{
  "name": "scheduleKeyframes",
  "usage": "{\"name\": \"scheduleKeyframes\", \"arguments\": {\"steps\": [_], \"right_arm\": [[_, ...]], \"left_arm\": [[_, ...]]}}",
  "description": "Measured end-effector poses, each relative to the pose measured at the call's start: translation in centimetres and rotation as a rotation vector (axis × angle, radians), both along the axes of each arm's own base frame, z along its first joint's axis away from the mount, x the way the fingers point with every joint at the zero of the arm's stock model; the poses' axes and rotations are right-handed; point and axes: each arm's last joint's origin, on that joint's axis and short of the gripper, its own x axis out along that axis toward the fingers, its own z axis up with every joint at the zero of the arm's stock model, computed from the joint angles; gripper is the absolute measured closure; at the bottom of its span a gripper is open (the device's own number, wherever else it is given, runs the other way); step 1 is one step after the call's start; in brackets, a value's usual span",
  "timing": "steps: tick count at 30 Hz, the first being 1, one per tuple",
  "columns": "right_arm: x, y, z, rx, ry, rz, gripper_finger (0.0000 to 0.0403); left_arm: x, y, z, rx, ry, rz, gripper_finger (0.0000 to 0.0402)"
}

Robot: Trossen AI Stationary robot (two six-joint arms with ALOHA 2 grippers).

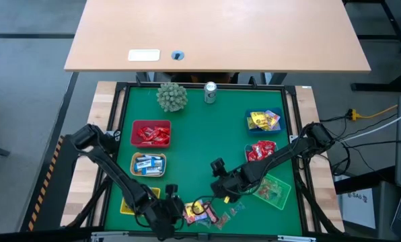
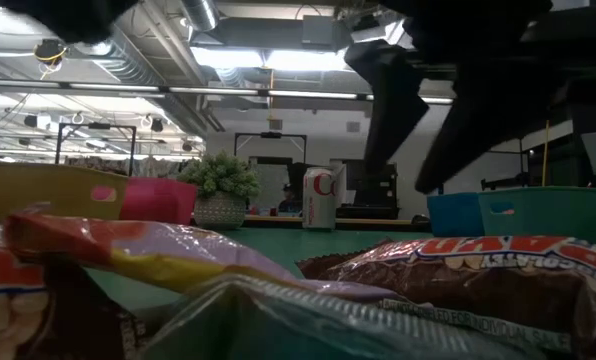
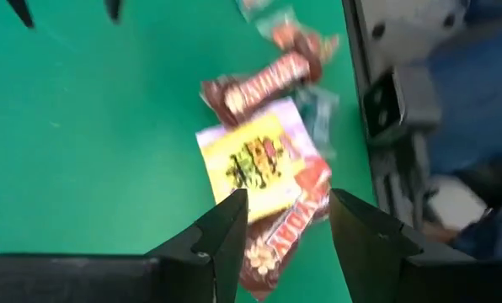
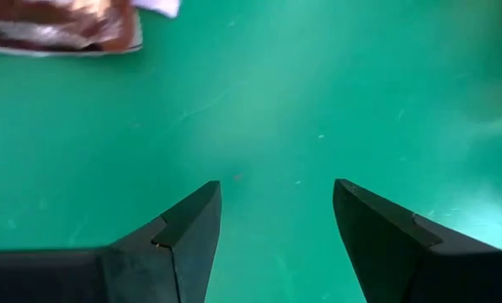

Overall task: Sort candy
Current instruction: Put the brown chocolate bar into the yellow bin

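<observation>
Green mat: covered the table (image 1: pixel 207 144), with baskets along both sides.
Loose candy: a small pile (image 1: pixel 204 212) lay at the near edge of the mat, between the two pincers — a yellow wrapper (image 3: pixel 255 160), a brown bar (image 3: pixel 259 82) and a red-and-white wrapper (image 3: pixel 297 210) lay touching or overlapping.
Left pincer: (image 1: pixel 177 214) hung well above the mat at the near edge, just beside the pile; its fingers (image 3: pixel 226 231) stood apart with nothing between them, the tips over the edge of the yellow wrapper.
Right pincer: (image 1: pixel 221 196) hung near the middle of the near half of the mat, just beside the pile; its fingers (image 4: pixel 188 227) were spread wide over bare green, holding nothing. A brown wrapper (image 4: pixel 61 29) lay ahead of it, well apart from the tips.
Sorted candy, left side: red pieces in the red basket (image 1: pixel 151 134), blue-white ones in the tan basket (image 1: pixel 149 164); a yellow basket (image 1: pixel 128 205) sat half hidden under the left arm — contents could not be told.
Sorted candy, right side: yellow pieces in the blue basket (image 1: pixel 264 120), red ones in another blue basket (image 1: pixel 260 150), a few pieces in the green basket (image 1: pixel 274 191).
Far edge: a spiky green ball (image 1: pixel 171 97) and a silver can (image 1: pixel 210 93) stood near each other.
</observation>
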Motion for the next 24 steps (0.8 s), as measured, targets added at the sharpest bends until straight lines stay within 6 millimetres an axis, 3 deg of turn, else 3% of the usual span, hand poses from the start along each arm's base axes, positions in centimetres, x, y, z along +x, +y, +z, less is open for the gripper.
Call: {"name": "scheduleKeyframes", "arguments": {"steps": [12,24], "right_arm": [[-0.3,-0.1,-0.2,-0.001,0.045,0.009,0.0173],[-0.3,-0.1,-0.2,0.008,0.049,0.014,0.0173]], "left_arm": [[0.7,-0.8,-4.8,0.141,0.101,-0.121,0.0248],[1.1,-0.6,-6.6,0.162,0.15,-0.133,0.0248]]}}
